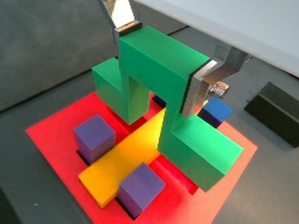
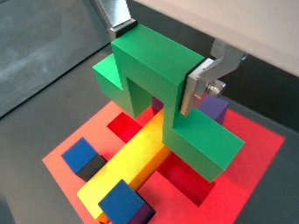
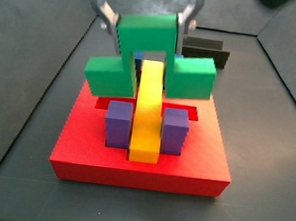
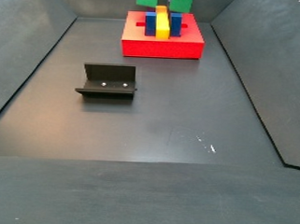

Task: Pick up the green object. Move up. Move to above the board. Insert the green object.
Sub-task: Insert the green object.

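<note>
The gripper (image 1: 163,57) is shut on the raised centre arch of the bright green object (image 1: 158,79), one silver finger on each side. It shows in both wrist views (image 2: 162,59) and in a side view (image 3: 149,24). The green object (image 3: 149,32) hangs over the far part of the red board (image 3: 138,167), its two lower side cubes (image 3: 112,75) either side of the long yellow bar (image 3: 148,113). I cannot tell whether it touches the board. Purple cubes (image 3: 120,119) flank the bar. In a side view the board (image 4: 162,47) lies far back, the green object (image 4: 164,1) at the picture's edge.
A dark block (image 3: 205,51) lies behind the board, also in a wrist view (image 1: 274,114). The fixture (image 4: 107,81) stands on the dark floor well away from the board. Sloping grey walls (image 4: 29,71) enclose the floor.
</note>
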